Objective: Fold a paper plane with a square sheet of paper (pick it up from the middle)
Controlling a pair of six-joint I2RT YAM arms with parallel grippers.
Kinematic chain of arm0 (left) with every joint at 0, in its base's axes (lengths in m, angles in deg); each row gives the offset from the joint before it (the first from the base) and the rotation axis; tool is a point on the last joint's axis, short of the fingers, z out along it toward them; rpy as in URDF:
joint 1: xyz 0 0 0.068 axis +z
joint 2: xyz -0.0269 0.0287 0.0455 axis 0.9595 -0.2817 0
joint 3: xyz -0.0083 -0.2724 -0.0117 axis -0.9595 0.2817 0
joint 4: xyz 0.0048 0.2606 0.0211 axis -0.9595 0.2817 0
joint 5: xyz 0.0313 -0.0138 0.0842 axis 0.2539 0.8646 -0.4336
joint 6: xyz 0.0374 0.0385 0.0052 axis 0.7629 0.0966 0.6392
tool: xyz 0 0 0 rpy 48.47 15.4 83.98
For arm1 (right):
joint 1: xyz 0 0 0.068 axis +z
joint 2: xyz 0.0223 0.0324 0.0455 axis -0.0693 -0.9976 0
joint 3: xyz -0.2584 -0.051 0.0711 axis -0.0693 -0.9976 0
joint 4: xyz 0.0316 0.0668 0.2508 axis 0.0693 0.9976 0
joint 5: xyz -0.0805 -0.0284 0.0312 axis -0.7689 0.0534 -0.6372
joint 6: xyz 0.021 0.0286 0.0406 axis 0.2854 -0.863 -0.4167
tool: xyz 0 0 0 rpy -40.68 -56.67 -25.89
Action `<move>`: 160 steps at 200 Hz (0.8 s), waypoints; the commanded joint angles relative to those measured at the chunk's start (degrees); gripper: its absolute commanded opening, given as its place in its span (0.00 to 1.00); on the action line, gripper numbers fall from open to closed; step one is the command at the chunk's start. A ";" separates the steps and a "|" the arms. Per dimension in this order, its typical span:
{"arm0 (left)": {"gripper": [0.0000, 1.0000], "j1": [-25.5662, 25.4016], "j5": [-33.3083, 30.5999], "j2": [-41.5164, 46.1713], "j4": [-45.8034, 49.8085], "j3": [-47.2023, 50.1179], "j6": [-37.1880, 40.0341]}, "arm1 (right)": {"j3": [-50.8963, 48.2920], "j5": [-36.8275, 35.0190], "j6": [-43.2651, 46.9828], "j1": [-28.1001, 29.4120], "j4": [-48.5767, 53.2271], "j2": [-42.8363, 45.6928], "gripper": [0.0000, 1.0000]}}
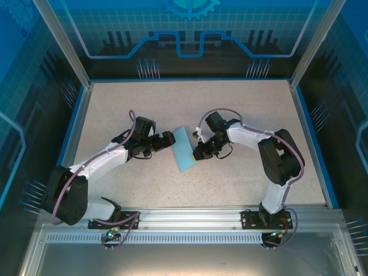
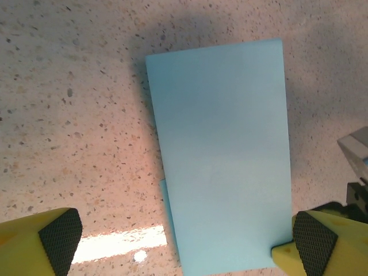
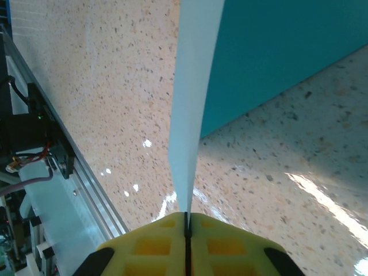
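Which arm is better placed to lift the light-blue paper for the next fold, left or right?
Right, probably. The right end effector is shut on an edge of the light-blue paper. The left end effector hangs open above it, its fingers apart and holding nothing.

Paper (image 1: pixel 185 148) on table (image 1: pixel 172 103), about mid-table. Just left of paper: left gripper (image 1: pixel 168 138). Seen from the left wrist, straddling one short end of paper (image 2: pixel 221 161), with one pad (image 2: pixel 60 238) well off to one side over table and the other at the opposite corner. At paper's right edge: right gripper (image 1: pixel 198 152), touching it and pinched on that edge (image 3: pixel 187 221), with paper (image 3: pixel 192 86) rising away from the fingers. Before paper, along table's near edge: rail (image 1: pixel 184 217) bearing both arm bases. Behind paper, past table's far edge: back wall (image 1: pixel 184 29).
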 commanded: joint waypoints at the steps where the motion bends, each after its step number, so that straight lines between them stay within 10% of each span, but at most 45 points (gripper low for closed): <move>1: 0.98 0.35 3.73 0.27 -2.87 1.06 1.19 | 1.74 -2.18 0.80 -1.50 2.61 -0.47 0.13; 72: 0.99 0.22 7.86 -2.22 -9.58 3.10 -1.06 | -14.19 -7.51 -21.79 0.18 -23.73 7.70 0.49; 160: 0.99 0.21 9.70 -3.69 -12.06 4.10 -1.76 | -25.73 -10.29 -36.96 2.33 -43.16 9.65 0.50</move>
